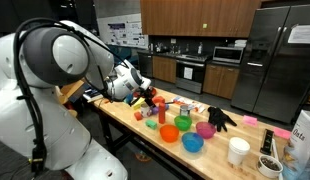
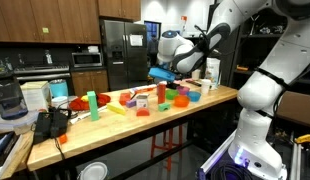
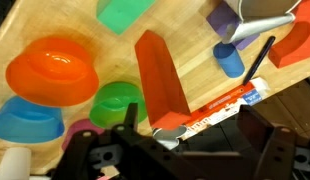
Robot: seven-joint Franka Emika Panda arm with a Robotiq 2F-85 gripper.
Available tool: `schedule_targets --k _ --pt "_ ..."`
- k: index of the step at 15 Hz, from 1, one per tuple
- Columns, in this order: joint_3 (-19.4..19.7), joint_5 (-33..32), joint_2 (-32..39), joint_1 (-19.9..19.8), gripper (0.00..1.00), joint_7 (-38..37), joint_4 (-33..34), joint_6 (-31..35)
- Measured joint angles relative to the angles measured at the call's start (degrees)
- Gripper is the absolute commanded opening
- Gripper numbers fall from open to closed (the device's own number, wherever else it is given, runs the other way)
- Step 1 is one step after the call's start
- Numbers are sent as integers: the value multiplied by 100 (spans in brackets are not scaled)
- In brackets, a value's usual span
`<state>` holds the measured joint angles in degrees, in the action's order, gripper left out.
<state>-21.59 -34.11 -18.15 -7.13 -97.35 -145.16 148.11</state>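
My gripper [image 3: 190,135] hangs over the end of the wooden table [image 3: 195,45], and it also shows in both exterior views [image 1: 138,90] [image 2: 163,68]. Its two dark fingers stand apart, with nothing clearly clamped between them. An orange-and-white toothpaste tube [image 3: 220,105] lies slantwise along the table's edge, well below the fingertips. The fingers do not touch it. A red block [image 3: 155,75] stands just beyond the tube. An orange bowl [image 3: 55,70], a green bowl [image 3: 117,100] and a blue bowl [image 3: 25,120] lie to the left in the wrist view.
Coloured blocks and bowls [image 1: 180,128] cover the tabletop. A black glove [image 1: 220,119], a white cup [image 1: 238,151] and a bag [image 1: 301,140] sit at one end. A metal cup [image 3: 263,15], a purple piece [image 3: 223,20] and a blue cylinder [image 3: 229,60] are near the gripper.
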Motion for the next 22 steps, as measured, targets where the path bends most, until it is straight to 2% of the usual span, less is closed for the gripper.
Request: schedule_targets --k 5,9,14,22 --pt "-33 -570 0 -2 100 -1475 46 -48" --pt "-32 -933 1 36 100 -2227 74 -241" --pt "38 -982 41 270 100 -2539 119 -689" --pt "243 -902 201 731 100 -2566 278 -1660"
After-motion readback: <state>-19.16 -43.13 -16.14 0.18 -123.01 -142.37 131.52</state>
